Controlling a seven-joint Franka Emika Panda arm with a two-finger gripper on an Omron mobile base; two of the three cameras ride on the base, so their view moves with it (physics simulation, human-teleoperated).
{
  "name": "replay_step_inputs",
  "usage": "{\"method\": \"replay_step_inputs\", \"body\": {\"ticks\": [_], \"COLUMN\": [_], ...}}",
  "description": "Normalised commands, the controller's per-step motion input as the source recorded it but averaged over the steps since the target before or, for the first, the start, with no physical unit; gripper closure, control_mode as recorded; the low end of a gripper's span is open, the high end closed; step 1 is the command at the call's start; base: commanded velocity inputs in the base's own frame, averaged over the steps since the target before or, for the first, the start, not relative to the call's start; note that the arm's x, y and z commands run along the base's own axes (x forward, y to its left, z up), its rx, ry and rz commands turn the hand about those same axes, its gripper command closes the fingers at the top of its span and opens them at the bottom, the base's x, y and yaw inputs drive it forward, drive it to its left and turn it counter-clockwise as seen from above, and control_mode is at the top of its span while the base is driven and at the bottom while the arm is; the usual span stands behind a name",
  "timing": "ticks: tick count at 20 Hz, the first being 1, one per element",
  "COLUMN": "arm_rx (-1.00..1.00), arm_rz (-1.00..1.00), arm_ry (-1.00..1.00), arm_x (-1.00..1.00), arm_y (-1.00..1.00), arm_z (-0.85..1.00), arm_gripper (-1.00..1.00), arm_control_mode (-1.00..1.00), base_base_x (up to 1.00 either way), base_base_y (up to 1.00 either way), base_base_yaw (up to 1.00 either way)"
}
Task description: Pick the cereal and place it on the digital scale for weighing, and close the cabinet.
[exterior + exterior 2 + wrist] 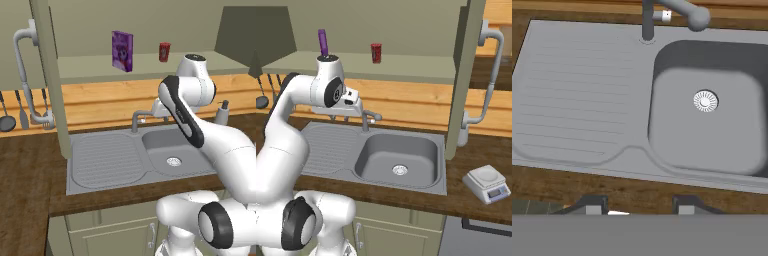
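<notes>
The cereal (pixel 122 51) is a purple box standing upright on the shelf of the open cabinet (pixel 150 66); in the right base view the cereal (pixel 323 42) shows edge-on behind my arm. The cabinet's doors (pixel 49 75) (pixel 463 75) stand swung out towards me. The digital scale (pixel 487 184) sits on the wooden counter right of the sink. My gripper (pixel 641 206) (pixel 339 119) hangs over the sink's draining board, pointing down, well below and in front of the cereal. Its fingers (pixel 594 205) stand apart with nothing between them.
A red can (pixel 164 51) stands on the shelf right of the cereal. Below lie the grey sink (pixel 105 172) with its faucet (pixel 142 116) and a soap dispenser (pixel 222 112). Utensils (pixel 20 115) and a white cabinet door handle show at the left.
</notes>
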Motion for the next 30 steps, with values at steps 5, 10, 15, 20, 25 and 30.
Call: {"method": "replay_step_inputs", "body": {"ticks": [5,10,15,20,25,30], "arm_rx": [0.00,0.04,0.00,0.00,0.01,0.00], "arm_rz": [0.04,0.15,0.08,0.07,0.08,0.08], "arm_ry": [-0.04,-0.40,-0.42,-0.33,-0.36,-0.41], "arm_x": [-0.62,-0.17,-0.13,-0.10,0.00,0.01], "arm_y": [0.04,0.20,0.20,0.21,0.04,0.00], "arm_z": [0.00,0.23,0.96,0.97,0.71,0.47], "arm_gripper": [-1.00,-1.00,-1.00,-1.00,-1.00,-1.00], "arm_control_mode": [-1.00,-1.00,-1.00,-1.00,-1.00,-1.00], "base_base_x": [0.00,0.00,0.00,0.00,0.00,0.00], "base_base_y": [0.00,0.00,0.00,0.00,0.00,0.00], "base_base_yaw": [0.00,0.00,0.00,0.00,0.00,0.00]}}
